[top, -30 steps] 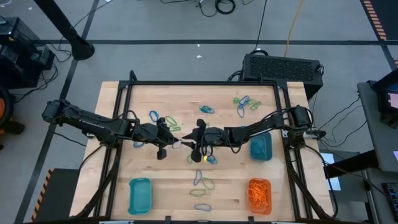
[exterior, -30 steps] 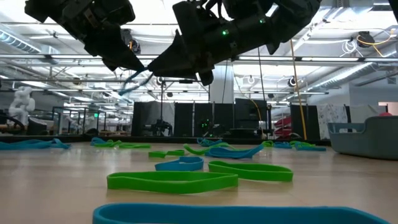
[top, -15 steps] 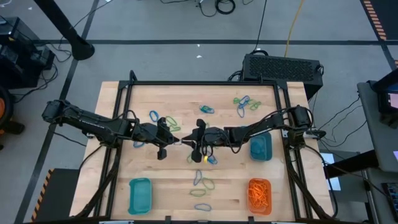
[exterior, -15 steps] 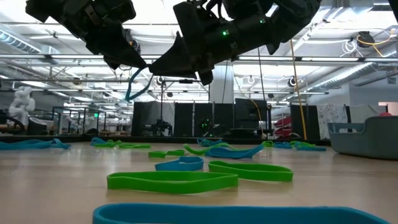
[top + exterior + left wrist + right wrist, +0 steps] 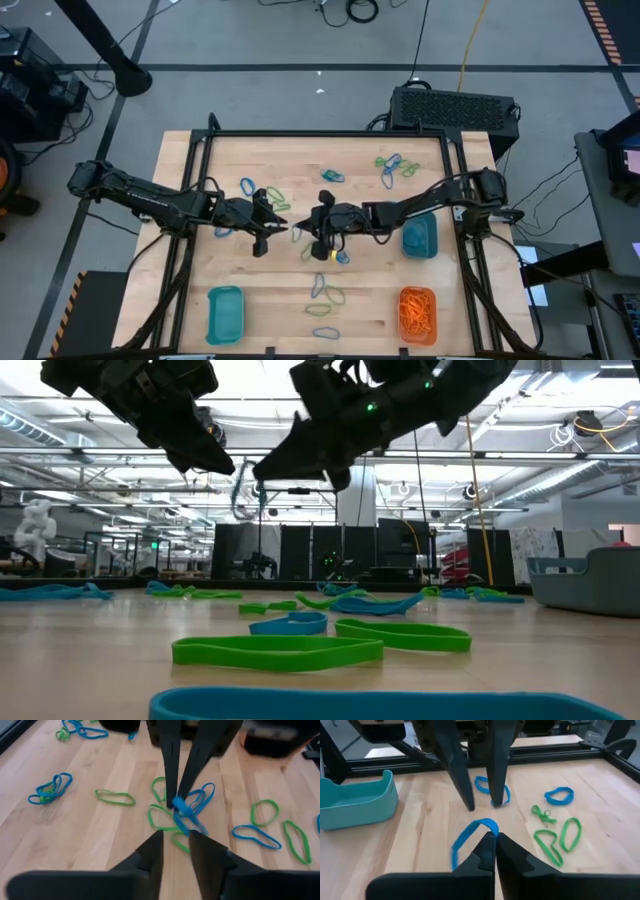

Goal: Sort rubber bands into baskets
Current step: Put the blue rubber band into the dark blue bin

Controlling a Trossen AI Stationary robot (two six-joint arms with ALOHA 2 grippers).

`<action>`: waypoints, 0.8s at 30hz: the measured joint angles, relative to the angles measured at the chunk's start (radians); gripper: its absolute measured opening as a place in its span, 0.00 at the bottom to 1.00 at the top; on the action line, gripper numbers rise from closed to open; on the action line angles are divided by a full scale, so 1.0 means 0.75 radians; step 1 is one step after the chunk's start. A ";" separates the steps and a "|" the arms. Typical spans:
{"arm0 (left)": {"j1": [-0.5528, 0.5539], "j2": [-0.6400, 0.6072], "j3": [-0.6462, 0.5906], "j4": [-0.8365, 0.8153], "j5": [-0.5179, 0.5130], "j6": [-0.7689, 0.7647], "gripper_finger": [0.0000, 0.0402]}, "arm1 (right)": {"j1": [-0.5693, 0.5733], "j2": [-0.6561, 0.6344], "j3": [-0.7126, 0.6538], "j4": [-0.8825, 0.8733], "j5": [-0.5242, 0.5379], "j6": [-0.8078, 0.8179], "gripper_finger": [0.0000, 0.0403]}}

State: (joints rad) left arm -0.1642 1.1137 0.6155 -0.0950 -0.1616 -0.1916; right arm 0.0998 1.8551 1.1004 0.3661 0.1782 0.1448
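A pale, straight-grained wooden counter (image 5: pixel 230 160) was seen from above, framed by black metal rails. Two dark jointed arms met tip to tip near the middle of the frame. The left gripper (image 5: pixel 283 228), reaching in from the left, was parted a little with nothing between its tapered fingers. The right gripper (image 5: pixel 303 231), reaching in from the right, was pinched fully closed on a thin blue rubber band (image 5: pixel 472 837), which was held above the wood as a limp, bent loop (image 5: pixel 243 488).

Other thin elastic loops in green and blue (image 5: pixel 390 166) were scattered flat over the counter, in a cluster toward the upper right, a few beside the left gripper, and more below the centre (image 5: pixel 325 292). In the low view they were seen as flat, smooth ribbons (image 5: pixel 276 651) lying on the wood.

Three low-walled, rounded-rectangle plastic baskets were set along the lower and right parts of the frame: a teal one at lower left (image 5: pixel 225 313), a second teal one at the right (image 5: pixel 419 238), and an orange one at lower right (image 5: pixel 417 312) filled with tangled orange bands (image 5: pixel 416 308).
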 joint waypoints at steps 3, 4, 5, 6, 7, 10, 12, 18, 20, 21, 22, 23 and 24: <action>0.000 0.000 0.000 -0.023 -0.002 0.028 0.33 | 0.009 -0.064 0.000 -0.141 0.006 0.025 0.00; 0.000 0.000 0.000 -0.035 -0.006 0.032 0.35 | 0.014 -0.090 0.000 -0.199 0.006 0.041 0.00; 0.000 0.000 0.000 -0.040 -0.007 0.037 0.37 | 0.019 -0.120 0.001 -0.271 0.008 0.059 0.00; -0.001 0.000 -0.001 -0.041 -0.006 0.054 0.38 | 0.026 -0.153 0.001 -0.350 0.007 0.081 0.00; -0.003 0.000 -0.001 -0.040 -0.005 0.065 0.38 | 0.034 -0.193 0.000 -0.446 0.006 0.110 0.00; -0.012 0.000 -0.001 -0.035 -0.006 0.116 0.39 | 0.057 -0.305 0.001 -0.740 0.005 0.221 0.00; -0.021 0.000 -0.015 0.032 -0.007 0.161 0.39 | 0.072 -0.381 0.001 -0.925 0.004 0.321 0.00; -0.039 -0.001 -0.151 0.527 0.169 0.279 0.39 | 0.139 -0.604 0.001 -1.464 0.004 0.668 0.00; -0.037 -0.001 -0.183 0.575 0.179 0.291 0.39 | 0.168 -0.669 0.001 -1.657 0.004 0.819 0.00; -0.036 0.000 -0.188 0.567 0.179 0.299 0.39 | 0.186 -0.696 0.001 -1.755 0.006 0.907 0.00; -0.036 0.000 -0.191 0.561 0.179 0.299 0.39 | 0.204 -0.716 0.001 -1.859 0.011 0.998 0.00; -0.036 0.000 -0.194 0.561 0.179 0.299 0.39 | 0.219 -0.732 0.001 -1.968 0.025 1.089 0.00; -0.037 0.000 -0.197 0.562 0.179 0.299 0.39 | 0.234 -0.741 0.001 -2.072 0.049 1.177 0.00</action>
State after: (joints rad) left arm -0.1921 1.1137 0.4680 0.3264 -0.0272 0.0328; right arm 0.2754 1.2991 1.1007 -1.1878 0.2150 1.0273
